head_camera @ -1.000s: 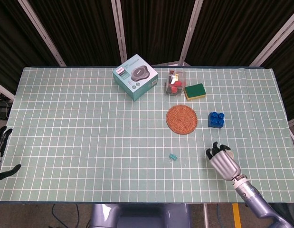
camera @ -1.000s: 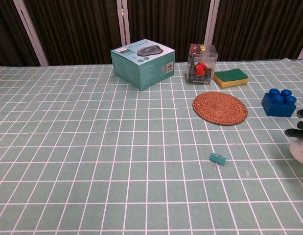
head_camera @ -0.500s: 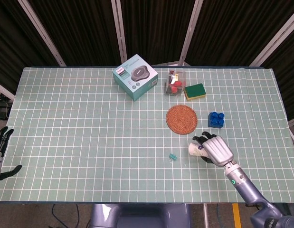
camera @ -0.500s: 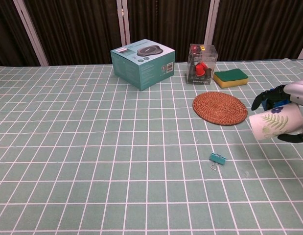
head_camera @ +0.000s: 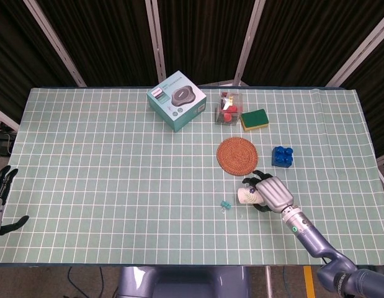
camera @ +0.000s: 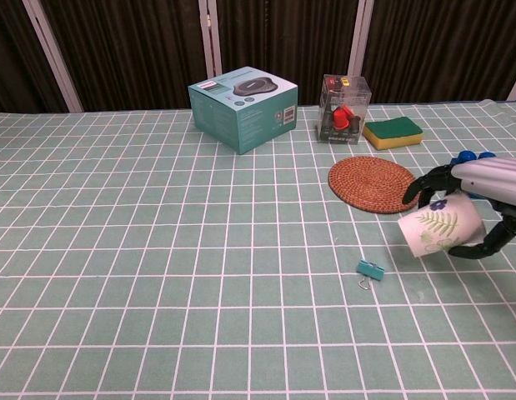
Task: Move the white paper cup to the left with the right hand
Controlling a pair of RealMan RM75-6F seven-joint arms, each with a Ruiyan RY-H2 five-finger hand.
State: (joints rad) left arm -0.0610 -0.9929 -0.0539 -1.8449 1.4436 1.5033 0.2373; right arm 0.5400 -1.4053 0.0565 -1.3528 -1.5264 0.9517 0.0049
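My right hand (head_camera: 270, 192) (camera: 483, 196) holds the white paper cup (camera: 438, 225) (head_camera: 246, 195), which has a green leaf print. The cup is tilted on its side with its base pointing left, just above the table. It sits right of a small teal binder clip (camera: 371, 270) (head_camera: 226, 205) and below the round woven coaster (camera: 375, 183) (head_camera: 237, 156). My left hand (head_camera: 0, 192) hangs at the far left edge of the head view, off the table, fingers spread and holding nothing.
At the back stand a teal box (head_camera: 176, 99), a clear container of red items (head_camera: 227, 108) and a green and yellow sponge (head_camera: 255, 119). A blue toy brick (head_camera: 281, 156) lies behind my right hand. The table's left half is bare checked cloth (head_camera: 105, 167).
My right hand has carried the cup leftward from the table's right side, past the blue brick, to a spot just below the coaster. The left hand has not moved.
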